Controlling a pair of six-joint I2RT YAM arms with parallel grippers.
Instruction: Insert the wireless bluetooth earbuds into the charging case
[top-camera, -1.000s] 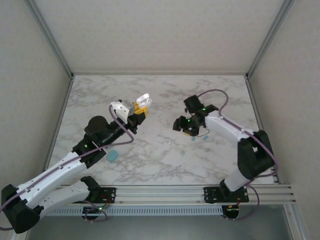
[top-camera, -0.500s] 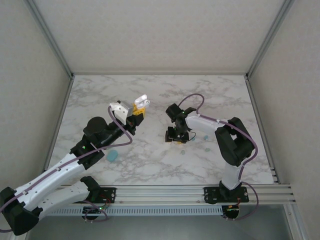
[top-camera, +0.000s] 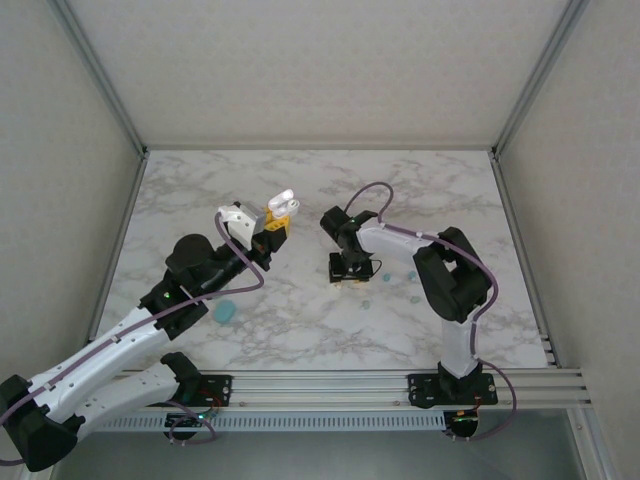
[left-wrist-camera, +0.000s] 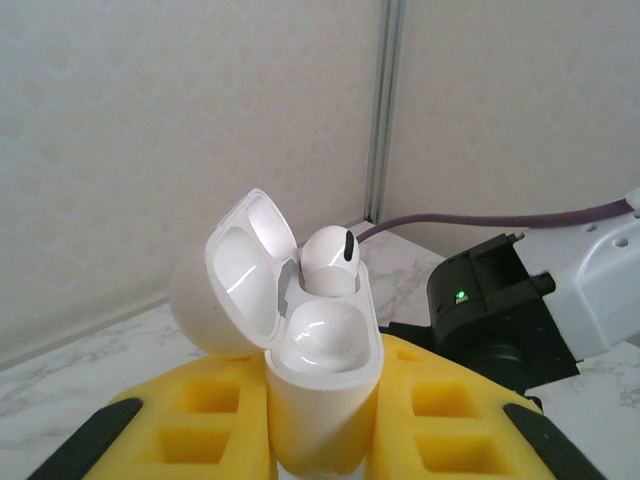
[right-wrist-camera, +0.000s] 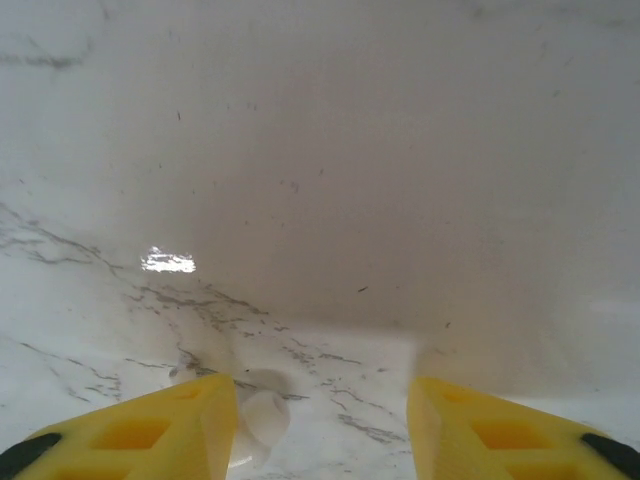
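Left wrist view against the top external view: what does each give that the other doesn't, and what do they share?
Left wrist: close up, the white charging case is open, lid tipped back, one white earbud standing in it, the left claw clamped on its body. Top external: a light blue case lying on the marble table, and tiny light blue bits loose near the right claw, which is down at the tabletop. Both: the open white case in the left claw, with the right arm beyond it.

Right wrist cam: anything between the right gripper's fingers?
Yes: in the right wrist view a whitish earbud lies on the marble table between the right gripper's fingers, close to the picture-left finger. The rest of the gap is bare.
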